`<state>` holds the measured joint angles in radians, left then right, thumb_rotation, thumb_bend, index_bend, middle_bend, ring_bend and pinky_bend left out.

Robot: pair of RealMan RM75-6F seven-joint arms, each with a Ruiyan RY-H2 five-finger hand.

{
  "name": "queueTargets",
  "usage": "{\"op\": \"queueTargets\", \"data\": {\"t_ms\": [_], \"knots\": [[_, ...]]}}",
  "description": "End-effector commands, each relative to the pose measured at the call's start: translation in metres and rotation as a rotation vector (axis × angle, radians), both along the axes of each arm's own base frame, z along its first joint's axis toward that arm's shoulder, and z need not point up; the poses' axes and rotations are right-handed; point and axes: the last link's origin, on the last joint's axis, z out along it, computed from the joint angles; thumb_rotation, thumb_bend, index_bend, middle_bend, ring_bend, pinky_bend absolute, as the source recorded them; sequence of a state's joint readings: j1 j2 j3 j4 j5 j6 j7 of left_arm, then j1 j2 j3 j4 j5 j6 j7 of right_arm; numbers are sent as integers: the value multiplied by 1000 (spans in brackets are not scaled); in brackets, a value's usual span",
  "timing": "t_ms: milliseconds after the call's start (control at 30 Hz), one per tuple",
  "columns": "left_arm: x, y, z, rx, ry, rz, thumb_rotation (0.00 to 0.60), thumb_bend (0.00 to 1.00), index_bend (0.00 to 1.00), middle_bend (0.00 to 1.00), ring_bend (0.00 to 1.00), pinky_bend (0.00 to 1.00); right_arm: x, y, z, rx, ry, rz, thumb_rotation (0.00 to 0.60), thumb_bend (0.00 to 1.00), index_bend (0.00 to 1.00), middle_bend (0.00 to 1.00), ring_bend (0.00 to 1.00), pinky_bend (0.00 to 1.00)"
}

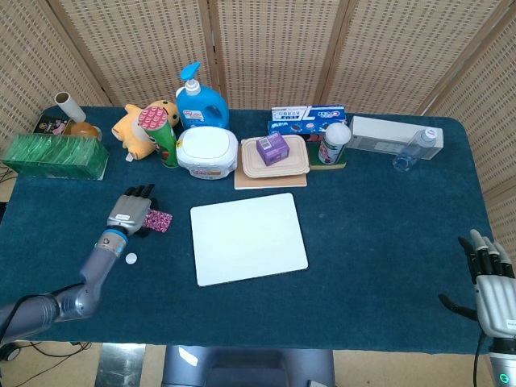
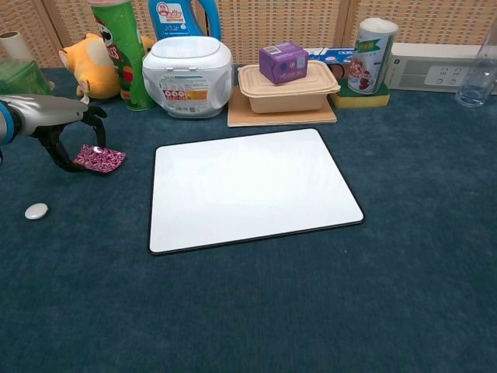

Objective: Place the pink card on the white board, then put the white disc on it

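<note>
Pink card point(image 2: 99, 158) pinched by left hand point(image 2: 48, 124); white disc point(image 2: 36, 210) just behind it, white board point(image 2: 248, 189) to its right. Right hand point(image 1: 490, 284) held spread, holding nothing.

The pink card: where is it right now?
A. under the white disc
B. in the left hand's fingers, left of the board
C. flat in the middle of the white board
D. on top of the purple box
B: in the chest view the left hand pinches the pink card at its edge, left of the white board, which is bare.
</note>
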<state>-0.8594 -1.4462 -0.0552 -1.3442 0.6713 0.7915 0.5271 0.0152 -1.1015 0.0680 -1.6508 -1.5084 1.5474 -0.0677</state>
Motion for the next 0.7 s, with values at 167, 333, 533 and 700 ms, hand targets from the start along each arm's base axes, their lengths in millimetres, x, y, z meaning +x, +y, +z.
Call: {"op": "queueTargets", "data": {"t_ms": [167, 333, 533, 700], "knots": [[31, -5, 9, 7, -35, -58, 600, 279, 567, 0, 0, 60, 1, 0, 0, 1, -3, 2, 563, 1, 44, 0, 0, 0], [57, -10, 6, -9, -53, -95, 600, 277, 567, 0, 0, 60, 1, 1, 1, 1, -8, 3, 563, 0, 45, 0, 0, 0], [104, -18, -13, -46, -66, -171, 600, 276, 568, 0, 0, 60, 0, 0, 4, -2, -17, 1, 566, 1, 44, 0, 0, 0], [137, -18, -36, -75, -65, -176, 600, 273, 567, 0, 0, 60, 0, 0, 6, 0, -30, -1, 564, 0, 44, 0, 0, 0]]}}
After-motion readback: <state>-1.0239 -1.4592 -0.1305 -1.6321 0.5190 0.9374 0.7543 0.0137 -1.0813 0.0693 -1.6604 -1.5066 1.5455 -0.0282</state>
